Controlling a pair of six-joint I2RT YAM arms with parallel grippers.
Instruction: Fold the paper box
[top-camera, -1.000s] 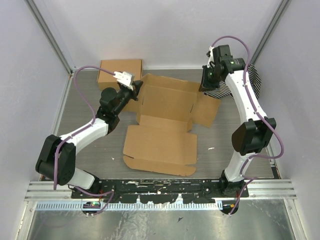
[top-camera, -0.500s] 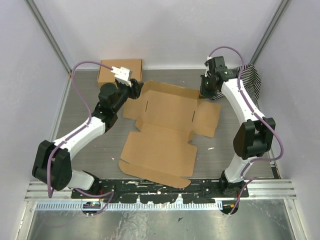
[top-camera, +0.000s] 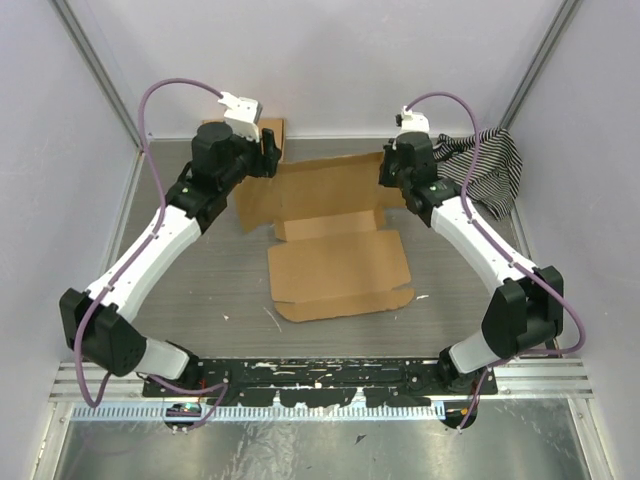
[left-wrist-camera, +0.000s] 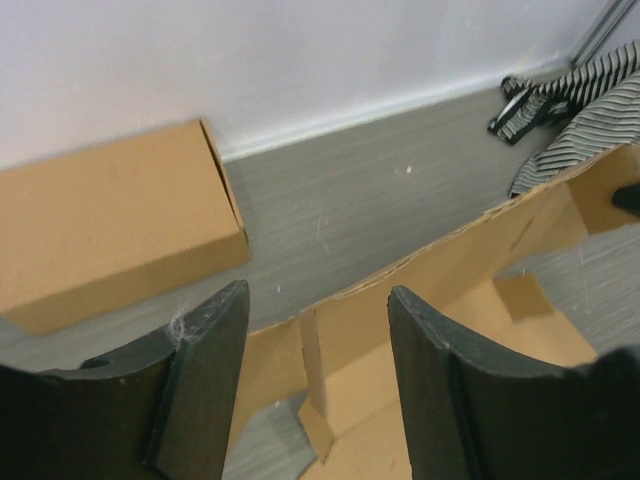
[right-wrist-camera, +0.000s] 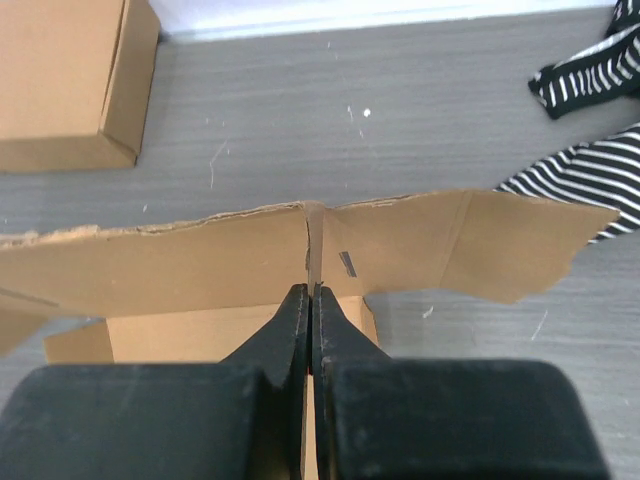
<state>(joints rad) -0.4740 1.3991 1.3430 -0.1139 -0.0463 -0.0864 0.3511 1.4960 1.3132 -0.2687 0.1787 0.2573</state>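
Note:
The paper box (top-camera: 340, 265) lies open mid-table, its near panel flat and its far wall (right-wrist-camera: 170, 265) standing up. My right gripper (top-camera: 386, 172) is at the wall's right end, shut on a thin side flap (right-wrist-camera: 316, 240) seen edge-on between the fingers (right-wrist-camera: 290, 325). A further flap (right-wrist-camera: 510, 245) sticks out to the right. My left gripper (top-camera: 268, 150) hovers open just above the wall's left end; in the left wrist view the gripper (left-wrist-camera: 318, 300) has the cardboard edge (left-wrist-camera: 440, 265) and a small tab below its gap, and it touches nothing.
A smaller compact brown box (left-wrist-camera: 110, 225) sits against the back wall at far left, partly hidden behind the left arm in the top view. A black-and-white striped cloth (top-camera: 490, 165) lies crumpled at the back right, close behind the right arm. White walls close in the back and sides.
The left gripper opened, let go of the box's left flap and rose toward the back. The right gripper swung left, holding the right flap; the far wall now stands up and the box shifted.

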